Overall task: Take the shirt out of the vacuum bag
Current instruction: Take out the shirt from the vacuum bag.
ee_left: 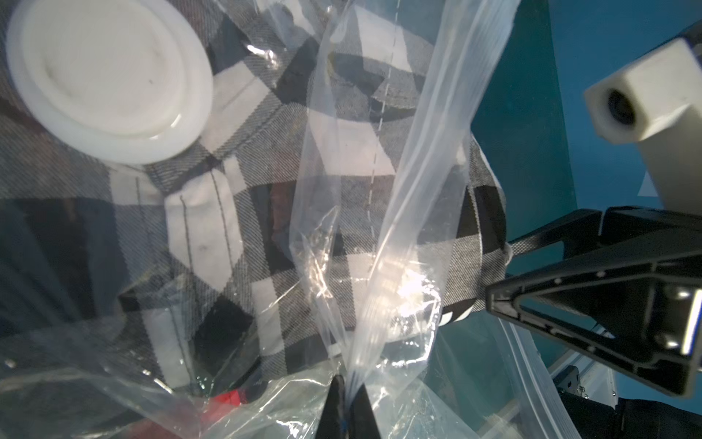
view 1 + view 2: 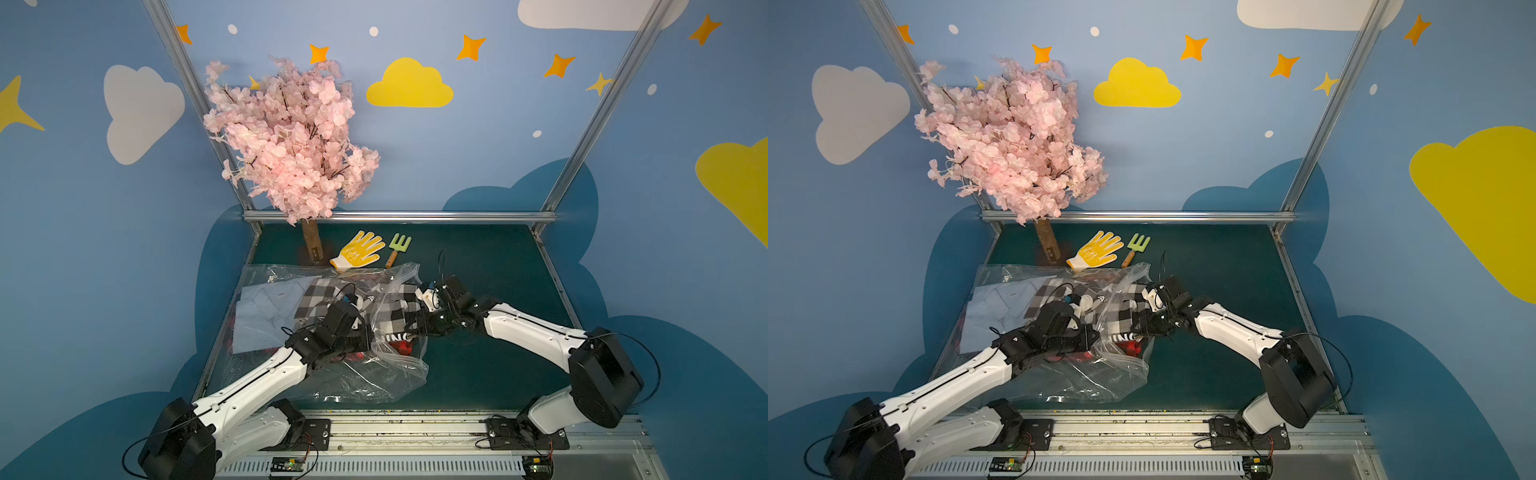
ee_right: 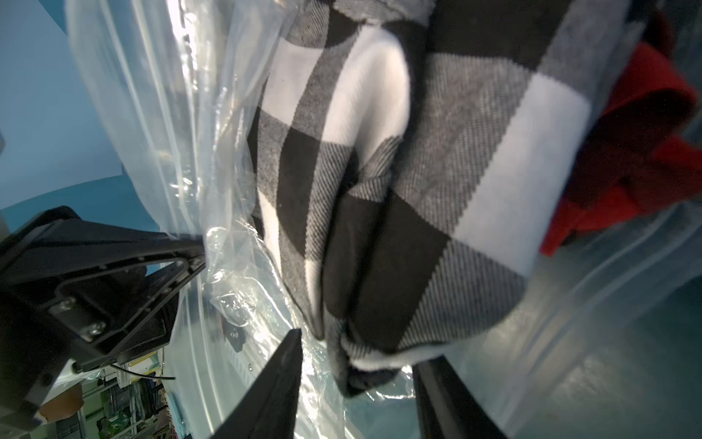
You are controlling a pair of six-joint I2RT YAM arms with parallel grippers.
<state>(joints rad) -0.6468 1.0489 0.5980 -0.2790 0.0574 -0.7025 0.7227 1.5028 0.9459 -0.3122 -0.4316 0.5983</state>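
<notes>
Left gripper [image 1: 346,380] was pinched shut on the vacuum bag [image 2: 374,374] film. Right gripper [image 3: 359,349] stood part-open, jaws either side of the checked shirt [image 3: 437,159] hem, not clamped. Shirt lay mostly inside the bag; extraction judged barely begun.

In both top views the only writing that can be read is the white capital letters "ING", cut off on their left side, on a dark and red cloth [image 2: 400,340] [image 2: 1126,338] inside the large clear crinkly plastic vacuum bag [image 2: 390,374] [image 2: 1113,374]. Faint grey print runs along the bag's far left edge, too small to read. A printed patch on the yellow dotted work glove [image 2: 358,250] [image 2: 1096,250] is likewise illegible.
</notes>
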